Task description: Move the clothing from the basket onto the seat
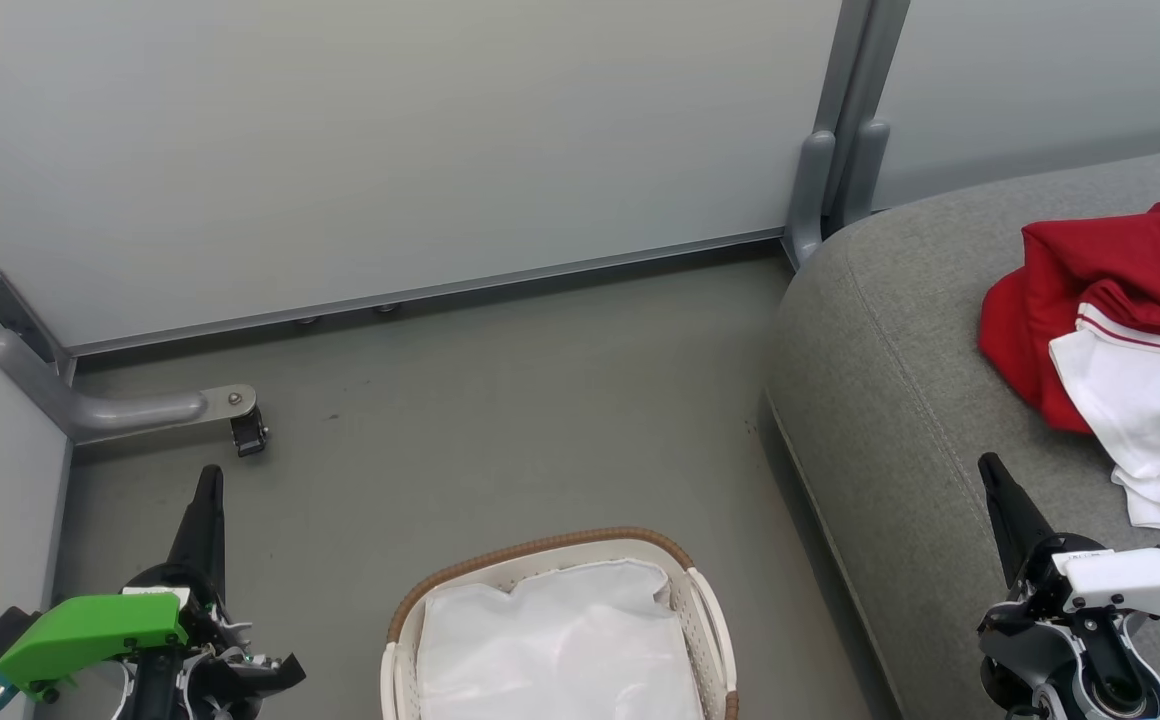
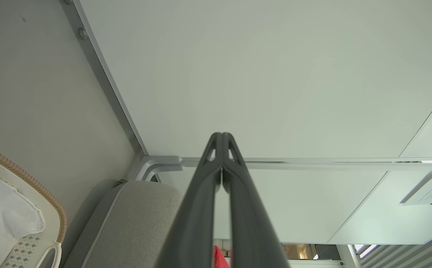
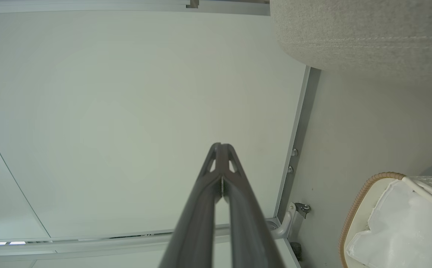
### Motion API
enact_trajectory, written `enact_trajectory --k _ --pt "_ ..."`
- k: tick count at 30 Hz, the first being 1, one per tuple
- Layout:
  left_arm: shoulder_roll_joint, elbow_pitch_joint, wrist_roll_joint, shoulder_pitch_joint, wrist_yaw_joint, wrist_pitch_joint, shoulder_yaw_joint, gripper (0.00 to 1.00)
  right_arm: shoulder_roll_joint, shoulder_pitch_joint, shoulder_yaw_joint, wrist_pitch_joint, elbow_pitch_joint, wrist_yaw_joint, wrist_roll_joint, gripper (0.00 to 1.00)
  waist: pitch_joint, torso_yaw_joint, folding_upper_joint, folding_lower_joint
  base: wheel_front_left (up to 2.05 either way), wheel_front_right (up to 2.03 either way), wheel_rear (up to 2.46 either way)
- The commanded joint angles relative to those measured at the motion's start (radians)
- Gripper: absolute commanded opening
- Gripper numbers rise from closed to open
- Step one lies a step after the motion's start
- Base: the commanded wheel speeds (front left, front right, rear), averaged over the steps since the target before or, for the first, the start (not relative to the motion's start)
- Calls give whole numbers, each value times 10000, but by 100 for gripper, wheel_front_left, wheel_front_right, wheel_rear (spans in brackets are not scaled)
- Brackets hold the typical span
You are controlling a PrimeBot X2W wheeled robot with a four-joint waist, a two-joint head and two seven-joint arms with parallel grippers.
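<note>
The red clothing (image 1: 1110, 290), with its white red-striped part (image 1: 1150, 420), lies crumpled on the grey seat (image 1: 890, 390) at the right. The cream basket (image 1: 545, 555) with its brown rim stands on the floor at the bottom centre, and inside it I see the white plastic liner (image 1: 560, 640). My left gripper (image 1: 208, 480) is shut and empty at the lower left, left of the basket. My right gripper (image 1: 990, 470) is shut and empty over the seat's front part, below and left of the clothing. Both wrist views show the fingers pressed together, left (image 2: 221, 139) and right (image 3: 221, 149).
Pale partition walls (image 1: 390, 150) close the back and left. A grey metal foot with a caster (image 1: 248, 432) juts out at the left, near my left gripper. A grey post (image 1: 835, 180) stands by the seat's corner. Grey floor (image 1: 500, 420) lies between the basket and the wall.
</note>
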Motion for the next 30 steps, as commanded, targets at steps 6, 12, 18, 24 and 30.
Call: enact_trajectory --k 6,12,18,24,30 --pt "66 -19 -33 -122 -64 42 25 0 -40 -77 -20 33 -34 0 38 0 0 0 0 0 0 0 0" --pt "66 -20 -33 -122 -64 42 25 0 -40 -77 -19 33 -34 0 39 0 0 0 0 0 0 0 0" --pt "66 -20 -33 -122 -64 42 25 0 -40 -76 -19 33 -34 0 39 0 0 0 0 0 0 0 0" --pt "66 -21 -33 -122 -65 42 25 0 -41 -76 -18 32 -34 0 39 0 0 0 0 0 0 0 0" --pt "66 -19 -34 -122 -63 42 25 0 -41 -76 -18 32 -34 0 40 0 0 0 0 0 0 0 0"
